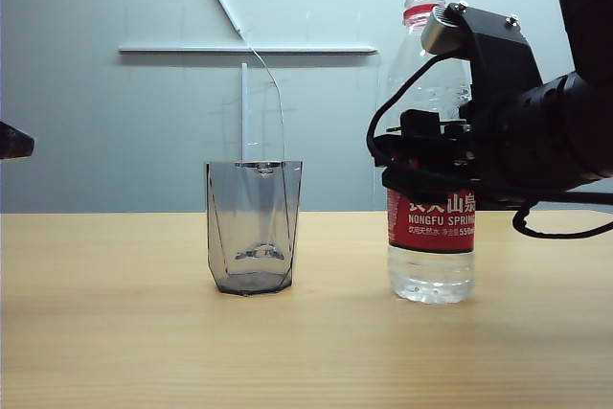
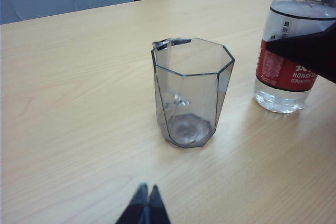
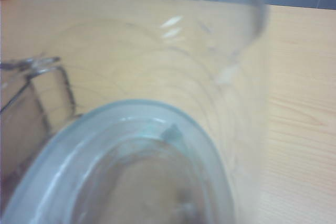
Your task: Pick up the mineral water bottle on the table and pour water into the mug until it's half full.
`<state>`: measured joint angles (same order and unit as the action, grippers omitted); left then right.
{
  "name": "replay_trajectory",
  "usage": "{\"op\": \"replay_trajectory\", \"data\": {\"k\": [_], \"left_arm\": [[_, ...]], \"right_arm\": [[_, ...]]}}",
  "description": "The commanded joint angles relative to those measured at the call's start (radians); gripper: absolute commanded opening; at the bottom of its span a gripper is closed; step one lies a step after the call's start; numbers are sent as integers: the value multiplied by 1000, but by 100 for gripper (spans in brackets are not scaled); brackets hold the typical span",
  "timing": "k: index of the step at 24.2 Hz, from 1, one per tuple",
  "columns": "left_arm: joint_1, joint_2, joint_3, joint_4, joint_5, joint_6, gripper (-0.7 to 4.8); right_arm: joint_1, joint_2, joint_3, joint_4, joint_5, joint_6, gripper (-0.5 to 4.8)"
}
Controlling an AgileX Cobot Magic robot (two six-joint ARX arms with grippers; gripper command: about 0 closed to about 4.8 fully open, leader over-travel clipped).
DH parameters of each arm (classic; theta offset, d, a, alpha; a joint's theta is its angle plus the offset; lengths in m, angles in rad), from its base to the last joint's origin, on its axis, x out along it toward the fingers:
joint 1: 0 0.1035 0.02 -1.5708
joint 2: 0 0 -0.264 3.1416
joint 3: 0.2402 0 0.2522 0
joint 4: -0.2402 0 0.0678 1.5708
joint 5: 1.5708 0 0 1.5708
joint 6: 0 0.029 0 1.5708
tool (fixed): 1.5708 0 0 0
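The bottle (image 1: 430, 237) stands upright on the table (image 1: 134, 332), right of the mug (image 1: 254, 227). The right gripper (image 1: 426, 162) wraps its middle.

label (image 1: 431, 222) — half hidden by right gripper (image 1: 426, 155) | mineral water bottle (image 3: 157, 171) — blurred, cut off

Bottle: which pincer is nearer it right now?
Right. The right pincer is at the bottle, around its middle; the left pincer sits beyond the mug, away from it.

The pale wooden table (image 1: 115, 332) bore the grey mug (image 1: 254, 227) upright, with the mineral water bottle (image 1: 431, 256) standing just right of the mug.
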<state>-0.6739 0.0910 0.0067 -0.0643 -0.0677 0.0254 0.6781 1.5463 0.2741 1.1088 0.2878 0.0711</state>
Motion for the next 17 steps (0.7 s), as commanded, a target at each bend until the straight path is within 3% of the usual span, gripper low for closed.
{"op": "replay_trajectory", "data": {"k": [1,4,9,17], "left_arm": [[0,1,2,12,1,-3,-2],[0,1,2,12,1,-3,-2],[2,1,2,12,1,-3,-2],[8,1,2,12,2,-3,-2]], "right_arm": [[8,-13,6,32,4,-85,226],[20,-39,17,12,6,-184,226],[27,-127,165,-317,8,-436,226],[28,-128,341,-615,81,-633,226]]}}
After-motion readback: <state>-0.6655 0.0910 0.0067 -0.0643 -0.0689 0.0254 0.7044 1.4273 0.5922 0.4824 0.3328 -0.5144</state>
